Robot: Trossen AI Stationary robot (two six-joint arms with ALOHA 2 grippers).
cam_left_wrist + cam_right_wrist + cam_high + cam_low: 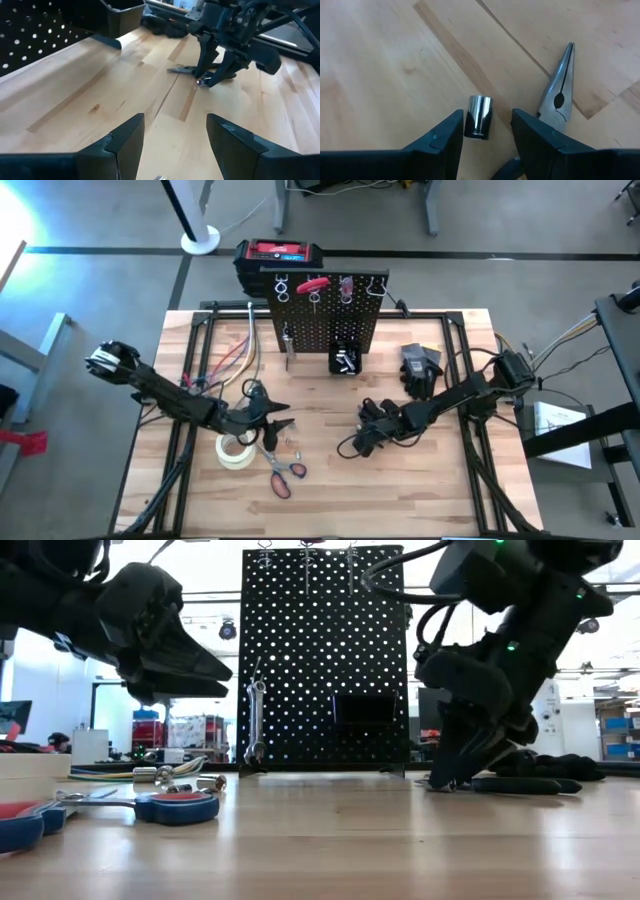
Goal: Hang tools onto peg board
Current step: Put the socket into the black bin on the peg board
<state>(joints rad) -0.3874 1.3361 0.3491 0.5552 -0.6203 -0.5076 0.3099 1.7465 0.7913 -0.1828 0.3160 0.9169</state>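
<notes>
My right gripper [487,135] is open and low over the table. Its fingers stand on either side of a small silver socket [479,117] that lies on its side on the wood; I see no touch. Black-handled needle-nose pliers [560,95] lie just beside it. My left gripper [175,140] is open and empty, above the table near the red-handled scissors [281,476], which lie flat. The black peg board [325,315] stands upright at the back, with a red tool [312,283] hanging at its top and a small bin [345,360].
A white tape roll [235,450] lies by my left gripper, with small silver bits [287,442] close by. A black glove [420,365] lies right of the board. A wrench [255,720] hangs on the board's front. A red-and-black toolbox [280,255] stands behind it.
</notes>
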